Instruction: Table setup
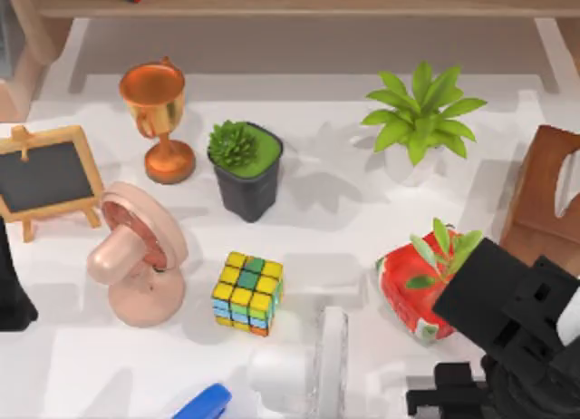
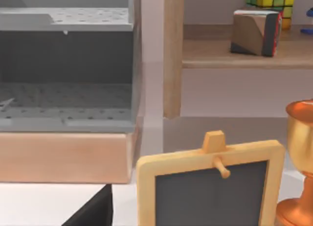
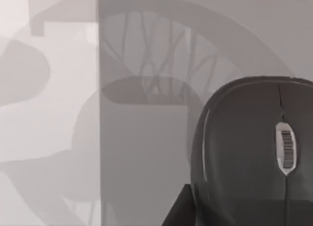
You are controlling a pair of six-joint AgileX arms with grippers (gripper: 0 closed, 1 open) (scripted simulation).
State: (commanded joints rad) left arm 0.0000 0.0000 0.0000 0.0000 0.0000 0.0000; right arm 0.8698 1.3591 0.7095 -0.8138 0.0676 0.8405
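- The black computer mouse (image 3: 254,152) lay on a flat grey mat (image 3: 142,138), close under the right wrist camera, with rounded, partly spoked shadows across the mat.
- The right gripper (image 1: 441,394) sat low at the table's right near corner, just beside a red pot with a small green plant (image 1: 412,292); I could not tell whether it was open or closed.
- A white round-framed object (image 1: 313,369) stood just to the left of that gripper, with a blue object (image 1: 204,403) farther left at the near edge.
- A multicoloured puzzle cube (image 1: 247,294) rested mid-table, between a pink desk fan (image 1: 136,256) and the red pot.
- Behind the cube stood a black square pot with a green succulent (image 1: 246,170), and to the far right a white pot with a leafy plant (image 1: 419,120).
- A copper trophy cup (image 1: 159,120) stood far left, near a small chalkboard on a wooden easel (image 1: 45,174).
- The left arm (image 1: 11,292) was parked at the left edge; its gripper's state could not be told.
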